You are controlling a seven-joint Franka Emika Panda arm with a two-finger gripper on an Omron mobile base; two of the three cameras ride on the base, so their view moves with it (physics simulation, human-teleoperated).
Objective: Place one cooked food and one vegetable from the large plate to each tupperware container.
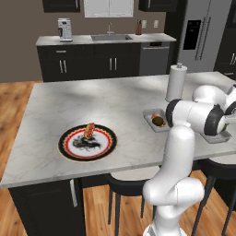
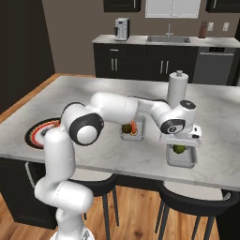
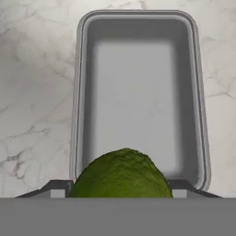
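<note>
Over the nearer grey tray [image 3: 140,92] on the bench [image 1: 69,99], the hand [image 2: 180,140] grasps a green vegetable [image 3: 122,175] directly above the tray's near end, whose long axis runs straight ahead.

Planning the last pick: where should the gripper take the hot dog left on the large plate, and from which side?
Grip the hot dog across its narrow middle, coming straight down from above. It lies long and low near the large plate's back edge, with nothing beside it.

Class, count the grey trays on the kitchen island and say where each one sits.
2. One tray lies near the paper towel roll, holding food; the other tray is under the hand, which holds a green vegetable.
</note>
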